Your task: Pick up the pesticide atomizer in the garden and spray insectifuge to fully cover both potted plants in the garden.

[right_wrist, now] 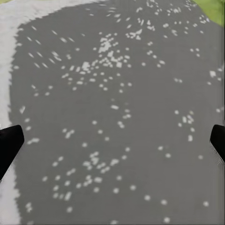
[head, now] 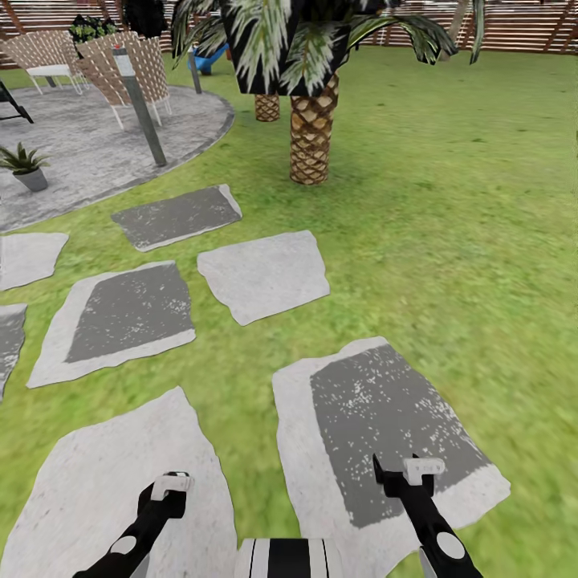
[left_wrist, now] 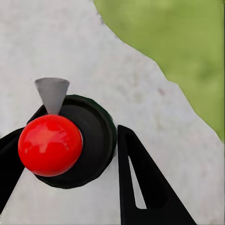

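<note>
In the left wrist view my left gripper [left_wrist: 70, 136] is shut on the pesticide atomizer [left_wrist: 50, 144], seen end-on as a red knob on a dark round body with a grey cone nozzle. In the head view the left gripper [head: 164, 488] hangs low over a pale stepping slab [head: 96, 474]. My right gripper [head: 405, 470] [right_wrist: 112, 136] is open over a dark grey slab [right_wrist: 112, 93], with nothing between its fingers. One potted plant [head: 24, 164] stands in a grey pot on the round stone patio [head: 88, 152], far ahead to the left. More leafy green [head: 92, 28] shows behind the chairs, its pot hidden.
Several stepping slabs [head: 265, 273] cross the lawn toward the patio. A scaly-trunked palm [head: 310, 136] stands ahead at centre, with another trunk [head: 266, 107] behind it. Wicker chairs [head: 128, 68] and a grey post [head: 143, 108] are on the patio. A slatted fence [head: 514, 24] closes the back. Open lawn [head: 466, 201] lies to the right.
</note>
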